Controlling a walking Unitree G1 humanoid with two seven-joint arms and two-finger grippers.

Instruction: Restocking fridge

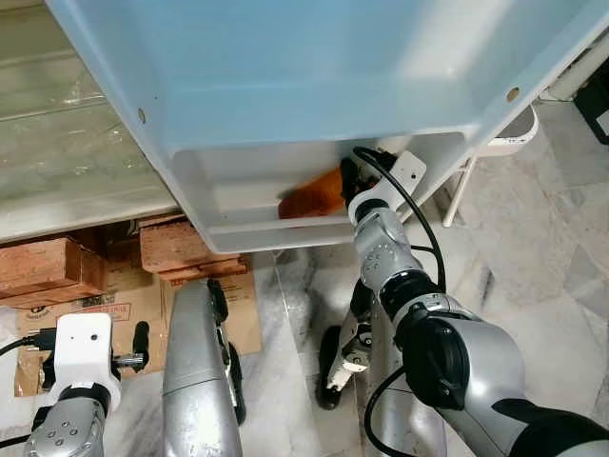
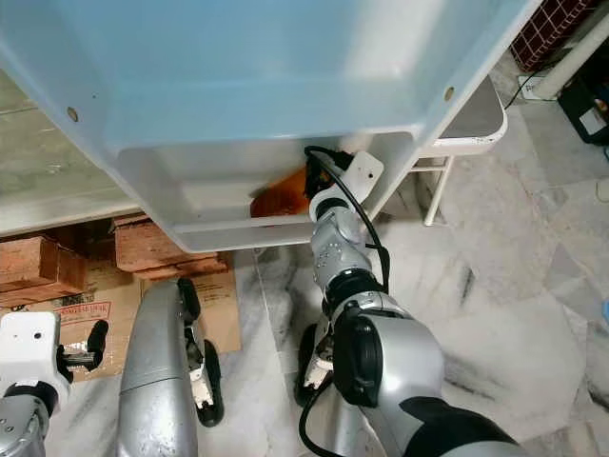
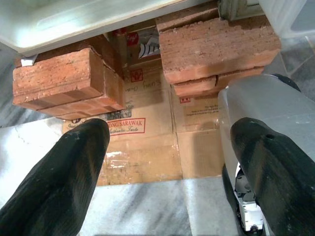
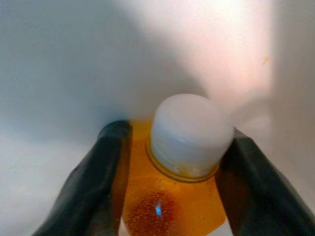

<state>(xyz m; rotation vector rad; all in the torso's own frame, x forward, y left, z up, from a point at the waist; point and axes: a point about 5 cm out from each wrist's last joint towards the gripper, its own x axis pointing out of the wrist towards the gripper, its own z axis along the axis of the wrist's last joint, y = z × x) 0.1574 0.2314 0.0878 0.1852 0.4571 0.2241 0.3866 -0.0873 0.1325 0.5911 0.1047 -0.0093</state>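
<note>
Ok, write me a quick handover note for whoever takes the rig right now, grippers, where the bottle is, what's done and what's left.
Right gripper: shut on the orange bottle, white cap forward, reaching into the white fridge door shelf.
Left gripper: open, empty, hanging low over the cardboard and bricks on the floor.
Done: bottle carried into the shelf compartment.
Left: set it down, release, withdraw the right arm. Whether the bottle already rests on the shelf cannot be told.
</note>
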